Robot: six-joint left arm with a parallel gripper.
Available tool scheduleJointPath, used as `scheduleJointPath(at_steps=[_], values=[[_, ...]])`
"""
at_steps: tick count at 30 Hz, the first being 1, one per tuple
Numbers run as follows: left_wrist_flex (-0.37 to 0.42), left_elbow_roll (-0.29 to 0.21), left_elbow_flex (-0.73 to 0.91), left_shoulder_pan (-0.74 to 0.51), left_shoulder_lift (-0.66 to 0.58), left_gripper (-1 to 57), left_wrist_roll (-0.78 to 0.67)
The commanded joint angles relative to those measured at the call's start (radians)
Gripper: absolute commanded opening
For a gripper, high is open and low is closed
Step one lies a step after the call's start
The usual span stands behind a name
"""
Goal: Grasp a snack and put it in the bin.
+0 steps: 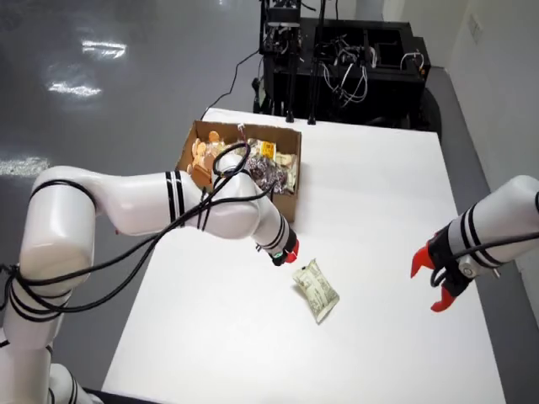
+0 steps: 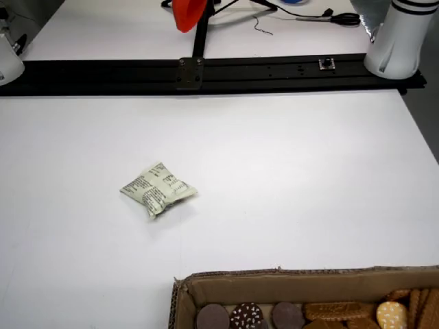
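view from above: you have the working arm (image 1: 168, 206) reaching in from the left of this view across the white table (image 1: 379, 252). its gripper (image 1: 285, 251) sits just above and left of the snack packet (image 1: 316, 290), close to it but not touching as far as you can see. only the red-tipped end of the gripper shows, so you cannot tell whether the fingers are spread or pressed together. the snack packet lies flat on the table, pale with dark print, tilted diagonally. the cardboard box (image 1: 290, 181) stands beyond the arm near the far table edge, with biscuits and wrapped snacks inside. a second arm (image 1: 497, 223) enters at the right, its red-fingered gripper (image 1: 434, 282) spread and hanging over the table edge, well apart from the packet.

view from the table's far side: the snack packet (image 2: 158, 189) lies alone on the bare table (image 2: 309, 171), left of centre, crumpled, printed side up. the cardboard box (image 2: 274, 281) fills the bottom edge, round and oblong biscuits showing inside. a black rail (image 2: 206, 72) runs across the top. a red piece (image 2: 186, 14) shows at the top edge; you cannot tell finger state from it.
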Motion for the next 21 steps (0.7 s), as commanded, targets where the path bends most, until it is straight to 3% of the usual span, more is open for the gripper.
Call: scheduleJointPath(at_steps=[1, 21], values=[[-0.012, 0.0, -0.032, 0.01, 0.042, -0.4, 0.016], [-0.077, -0.028, -0.153, 0.044, 0.253, 1.2, 0.069]])
